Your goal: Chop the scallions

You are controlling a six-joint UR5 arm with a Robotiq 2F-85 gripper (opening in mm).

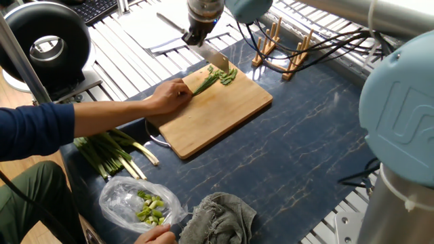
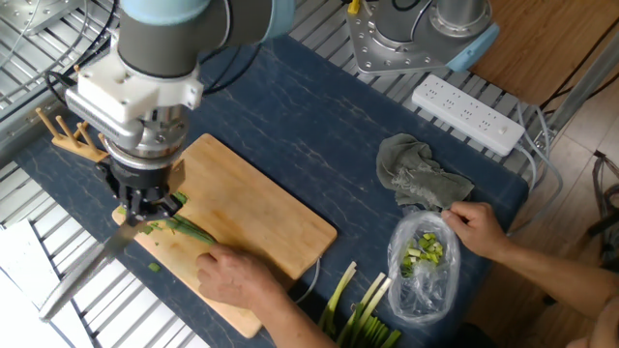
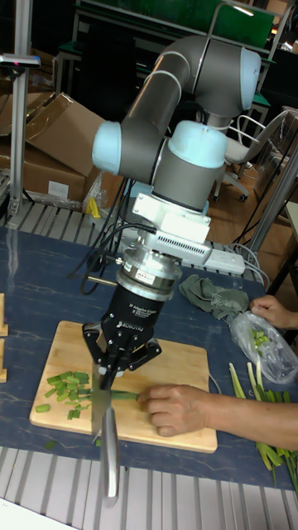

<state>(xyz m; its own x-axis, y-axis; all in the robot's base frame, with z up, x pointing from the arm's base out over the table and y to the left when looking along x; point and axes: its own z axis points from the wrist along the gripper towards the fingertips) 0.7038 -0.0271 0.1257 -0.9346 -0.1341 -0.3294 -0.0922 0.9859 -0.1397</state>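
Observation:
A few slender green scallions (image 1: pixel 207 81) (image 2: pixel 181 228) (image 3: pixel 124 396) lie on the wooden cutting board (image 1: pixel 217 115) (image 2: pixel 261 213) (image 3: pixel 182 360). A person's hand (image 1: pixel 169 95) (image 2: pixel 232 275) (image 3: pixel 178 407) holds them down at one end. Short cut bits (image 1: pixel 229 74) (image 3: pixel 66 389) are piled at the other end. My gripper (image 1: pixel 196 37) (image 2: pixel 147 215) (image 3: pixel 112 368) hovers over the cut end, shut on a knife (image 1: pixel 217 61) (image 2: pixel 82 280) (image 3: pixel 106 426). The blade slants down beside the bits.
A thicker bundle of stalks (image 1: pixel 112 152) (image 2: pixel 358 314) lies off the board beside a clear bag of chunks (image 1: pixel 139 203) (image 2: pixel 424 256), which a second hand holds. A grey rag (image 1: pixel 220 217) (image 2: pixel 416 174), a wooden rack (image 1: pixel 285 47) and a power strip (image 2: pixel 469 116) ring the board.

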